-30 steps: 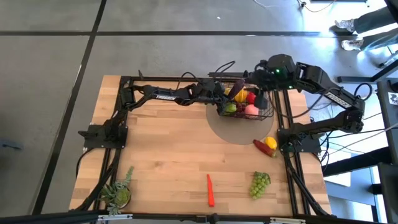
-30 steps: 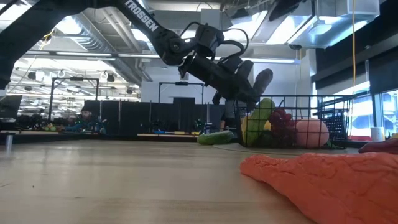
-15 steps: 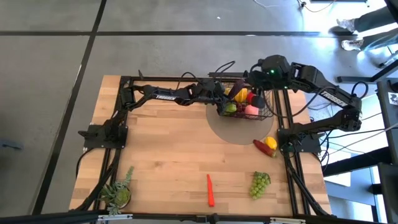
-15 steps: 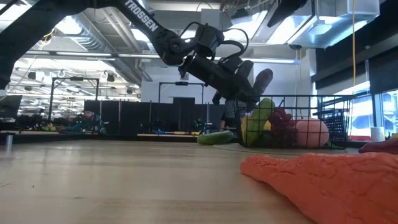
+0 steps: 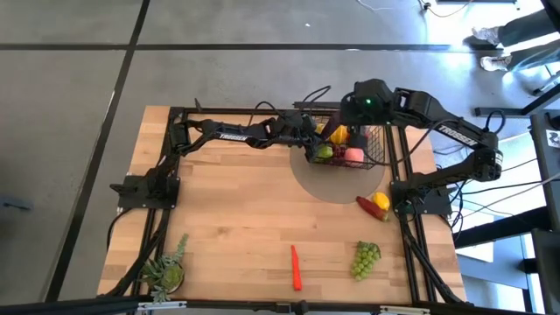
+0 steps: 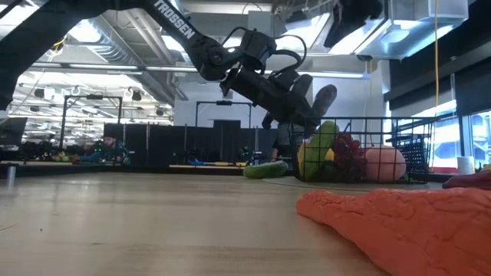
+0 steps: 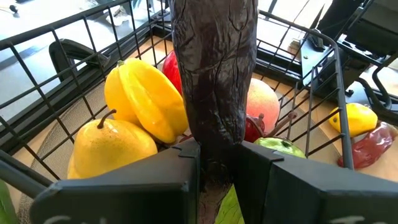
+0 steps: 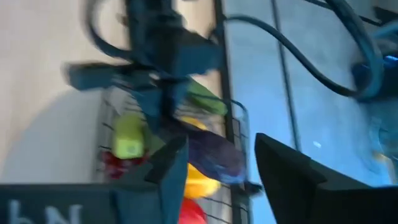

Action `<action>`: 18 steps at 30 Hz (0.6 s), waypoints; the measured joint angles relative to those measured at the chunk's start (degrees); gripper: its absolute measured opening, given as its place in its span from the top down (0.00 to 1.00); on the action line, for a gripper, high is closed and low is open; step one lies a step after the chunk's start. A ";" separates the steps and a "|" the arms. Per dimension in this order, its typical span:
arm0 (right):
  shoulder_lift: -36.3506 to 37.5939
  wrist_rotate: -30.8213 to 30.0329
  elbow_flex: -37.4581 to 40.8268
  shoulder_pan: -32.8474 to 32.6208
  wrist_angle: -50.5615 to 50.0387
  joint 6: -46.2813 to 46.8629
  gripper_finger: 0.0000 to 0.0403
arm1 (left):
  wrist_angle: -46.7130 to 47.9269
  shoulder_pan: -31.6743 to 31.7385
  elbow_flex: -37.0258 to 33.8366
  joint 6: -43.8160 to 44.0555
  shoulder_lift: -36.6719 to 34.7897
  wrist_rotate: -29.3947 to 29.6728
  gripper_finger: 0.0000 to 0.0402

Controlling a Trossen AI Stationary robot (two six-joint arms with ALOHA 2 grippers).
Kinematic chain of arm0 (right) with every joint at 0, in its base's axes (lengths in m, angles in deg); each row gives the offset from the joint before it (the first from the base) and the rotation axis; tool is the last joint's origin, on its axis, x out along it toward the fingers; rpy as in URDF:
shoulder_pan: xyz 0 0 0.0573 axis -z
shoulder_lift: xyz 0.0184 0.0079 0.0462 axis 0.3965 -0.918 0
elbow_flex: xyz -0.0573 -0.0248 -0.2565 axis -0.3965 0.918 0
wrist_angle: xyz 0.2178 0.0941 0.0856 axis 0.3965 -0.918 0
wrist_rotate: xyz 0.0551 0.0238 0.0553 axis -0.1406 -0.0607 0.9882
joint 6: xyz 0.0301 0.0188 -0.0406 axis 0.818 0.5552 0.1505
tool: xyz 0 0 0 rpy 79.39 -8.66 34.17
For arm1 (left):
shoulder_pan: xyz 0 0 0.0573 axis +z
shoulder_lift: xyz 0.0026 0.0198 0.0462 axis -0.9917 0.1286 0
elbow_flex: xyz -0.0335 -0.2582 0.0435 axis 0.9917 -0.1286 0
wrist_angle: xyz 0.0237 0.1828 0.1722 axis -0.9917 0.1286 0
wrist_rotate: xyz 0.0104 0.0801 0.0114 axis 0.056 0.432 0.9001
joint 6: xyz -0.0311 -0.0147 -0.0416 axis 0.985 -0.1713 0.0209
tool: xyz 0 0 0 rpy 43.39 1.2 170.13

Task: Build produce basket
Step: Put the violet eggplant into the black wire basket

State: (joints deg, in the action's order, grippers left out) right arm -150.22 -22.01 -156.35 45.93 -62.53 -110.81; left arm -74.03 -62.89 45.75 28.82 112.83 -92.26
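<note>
My left gripper [image 5: 313, 133] reaches in from the table's left and is shut on the purple eggplant [image 7: 214, 74] over the left end of the black wire basket [image 5: 378, 159]. It also shows in the low view [image 6: 295, 96]. The basket holds a yellow pepper [image 7: 149, 99], a yellow pear-shaped fruit [image 7: 109, 146], a peach [image 7: 264, 102], dark grapes [image 6: 347, 146] and green pieces. My right gripper [image 8: 217, 180] is open and empty, hovering above the basket's far side [image 5: 357, 129]. My left gripper pinches the eggplant near its lower end [image 7: 214, 163] between its two fingers [image 7: 155, 180]. The fingers come from the table's left, along the eggplant. The eggplant sticks out past the fingertips and tilts upward [image 6: 322, 96]. It is lifted clear above the produce in the basket.
The basket stands on a round grey mat [image 5: 328, 184]. A lemon and a red pepper [image 5: 376, 204] lie right of it. A carrot [image 5: 297, 267], green grapes [image 5: 366, 258] and a potted plant [image 5: 166, 271] lie near the front edge. A cucumber [image 6: 265, 169] lies left of the basket.
My right gripper has moved toward the table's left, over the basket's far side. My left gripper and the eggplant have kept still.
</note>
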 joint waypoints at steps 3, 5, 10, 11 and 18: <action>-0.09 -4.37 0.00 0.04 -0.71 -2.06 0.48 | 0.00 0.00 0.00 -0.06 0.00 0.00 0.89; -0.11 -4.36 0.00 0.04 -1.91 -3.29 0.46 | 0.06 -0.04 -0.02 -1.66 -0.03 0.00 0.89; -0.18 2.85 0.00 1.31 -5.42 -1.85 0.45 | 0.78 -0.54 -0.16 -8.15 -0.71 0.00 0.91; -0.20 3.77 0.00 1.72 -6.04 -1.31 0.45 | 0.88 -0.67 -0.17 -9.16 -1.02 0.03 0.91; -0.20 5.12 0.00 4.60 -8.79 0.97 0.45 | 0.51 -1.78 0.36 -15.85 -2.65 1.44 0.91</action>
State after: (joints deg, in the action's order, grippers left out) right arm -150.42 -16.89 -156.35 50.53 -71.32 -109.84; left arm -73.52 -64.67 46.12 12.97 110.18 -90.83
